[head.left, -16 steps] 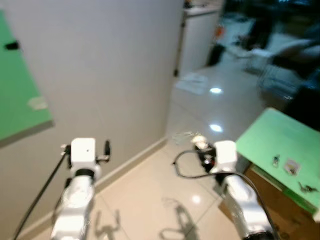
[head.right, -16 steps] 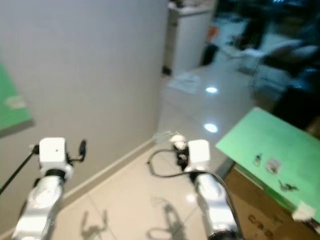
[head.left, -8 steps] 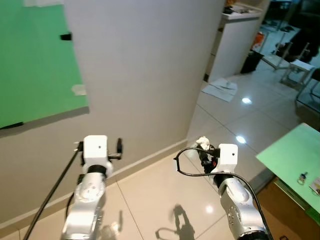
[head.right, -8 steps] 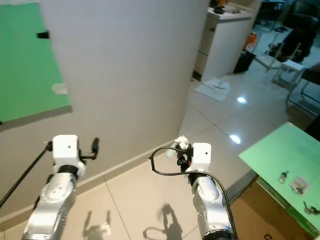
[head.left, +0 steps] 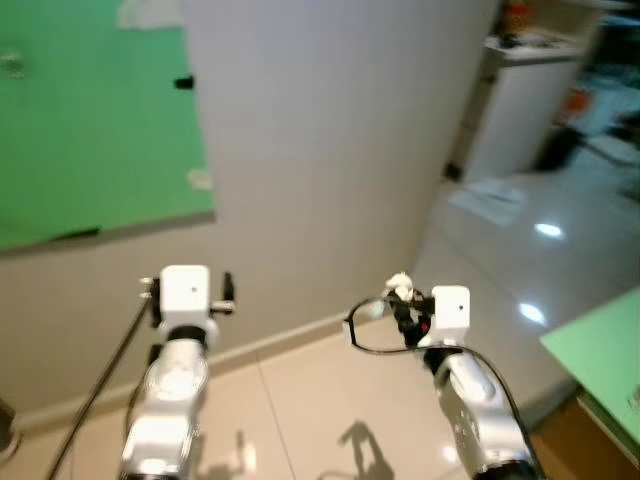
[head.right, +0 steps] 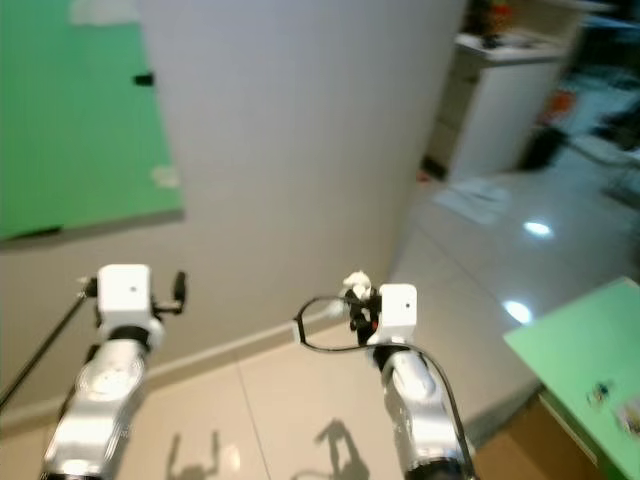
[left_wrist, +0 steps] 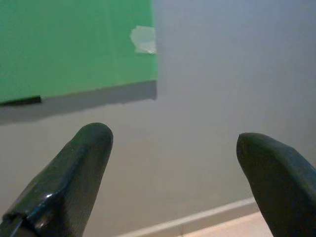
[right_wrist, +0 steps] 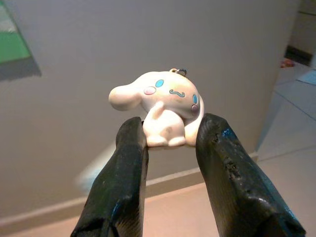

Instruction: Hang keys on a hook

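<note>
Right claw [right_wrist: 170, 143] pinches a white puppy keychain [right_wrist: 159, 108] at frame centre; left claw [left_wrist: 173, 163] gapes toward the green board [left_wrist: 74, 44].

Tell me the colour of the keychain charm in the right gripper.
White charm with blue eyes and pink cheeks; right wrist view.

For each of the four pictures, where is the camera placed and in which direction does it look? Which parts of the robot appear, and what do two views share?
Left eye view: on the head, looking forward and down at the grey wall, green board and tiled floor; both silver arms show.
Right eye view: the same scene from the other eye.
Left wrist view: along the left gripper, open, facing the wall.
Right wrist view: along the right gripper, shut on the white dog keychain.
Shared: the keychain and green board also show in both eye views.
</note>
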Tool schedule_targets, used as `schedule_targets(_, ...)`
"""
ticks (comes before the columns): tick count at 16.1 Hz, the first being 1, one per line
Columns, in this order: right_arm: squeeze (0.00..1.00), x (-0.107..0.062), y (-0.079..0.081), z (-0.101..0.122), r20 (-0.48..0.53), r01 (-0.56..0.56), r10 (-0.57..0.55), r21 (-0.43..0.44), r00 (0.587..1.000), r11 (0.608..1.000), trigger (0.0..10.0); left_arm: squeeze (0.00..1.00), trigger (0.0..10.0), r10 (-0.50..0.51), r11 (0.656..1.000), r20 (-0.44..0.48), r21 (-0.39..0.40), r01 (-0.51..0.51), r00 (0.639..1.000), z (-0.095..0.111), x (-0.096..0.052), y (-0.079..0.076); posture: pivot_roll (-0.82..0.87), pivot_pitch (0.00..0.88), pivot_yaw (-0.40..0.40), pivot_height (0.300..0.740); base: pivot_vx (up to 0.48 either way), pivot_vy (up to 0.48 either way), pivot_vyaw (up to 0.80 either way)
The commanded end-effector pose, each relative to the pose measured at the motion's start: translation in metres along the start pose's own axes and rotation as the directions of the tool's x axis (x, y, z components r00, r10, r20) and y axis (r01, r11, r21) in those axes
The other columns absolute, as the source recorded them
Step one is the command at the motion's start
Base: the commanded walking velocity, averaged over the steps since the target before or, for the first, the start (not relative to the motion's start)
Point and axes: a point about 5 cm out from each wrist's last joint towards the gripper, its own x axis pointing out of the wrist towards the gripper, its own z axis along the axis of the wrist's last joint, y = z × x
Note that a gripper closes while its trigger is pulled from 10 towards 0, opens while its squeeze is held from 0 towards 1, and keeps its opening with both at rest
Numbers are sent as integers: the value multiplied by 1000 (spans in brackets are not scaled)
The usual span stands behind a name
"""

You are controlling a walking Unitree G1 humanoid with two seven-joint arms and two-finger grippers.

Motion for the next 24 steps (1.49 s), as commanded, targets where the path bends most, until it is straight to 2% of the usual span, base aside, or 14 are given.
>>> schedule_targets(1,0,2,-1,5,14,-4,4,2,1000,1000,0,0,10000,16,1000,-18,10,-16,1000,-2,-1,3,19,0,-49,740,0,-472,550)
schedule_targets(2,0,2,-1,3,9,-13,13,-2,1000,1000,0,0,8392,24,1000,-21,14,-23,1000,-2,-1,5,26,0,-53,740,0,-469,544)
schedule_targets(3,0,2,0,3,6,-26,27,-9,1000,1000,0,0,10000,36,999,-21,20,-35,999,-2,-1,6,28,0,-55,740,0,-322,544)
schedule_targets(11,0,3,7,2,18,-55,55,18,998,998,0,0,10000,-47,996,-29,-72,45,998,-2,9,1,28,0,-55,740,0,0,538)
schedule_targets(14,0,4,9,3,3,-101,101,7,995,995,0,0,10000,-98,995,14,6,98,995,7,16,-2,25,0,-53,740,0,0,535)
schedule_targets(15,0,5,16,2,-68,-216,210,-90,975,972,0,0,10000,-109,994,21,25,108,994,10,22,0,22,0,-50,740,0,0,531)
schedule_targets(16,0,4,19,3,-161,-354,322,-241,933,904,0,0,10000,-138,990,11,41,138,990,12,28,2,17,0,-47,740,0,0,0)
schedule_targets(17,0,3,18,4,-189,-390,347,-291,919,874,0,0,10000,-151,987,4,47,151,988,12,30,3,16,0,-46,740,0,0,0)
schedule_targets(18,0,4,14,16,-242,-475,410,-435,880,765,0,0,10000,-200,977,-11,72,200,980,13,36,5,9,0,-45,740,0,0,0)
schedule_targets(19,0,6,10,32,-253,-514,450,-500,856,697,0,0,10000,-250,961,-28,113,252,968,14,42,7,7,0,-45,740,0,0,0)
schedule_targets(20,0,7,9,46,-269,-563,497,-475,825,676,0,0,10000,-266,952,-37,143,269,963,15,47,13,6,0,-51,740,0,0,0)
schedule_targets(21,0,9,9,52,-238,-559,508,-416,828,717,0,0,10000,-264,958,-21,114,264,964,17,50,16,6,0,-60,740,0,0,0)
schedule_targets(23,0,11,10,54,-198,-546,511,-378,837,748,0,0,10000,-276,957,6,97,274,961,18,49,15,12,0,-64,740,0,0,0)
schedule_targets(24,0,11,14,51,-203,-561,525,-373,827,739,0,0,10000,-286,956,12,73,284,958,15,46,11,13,0,-64,740,0,0,650)
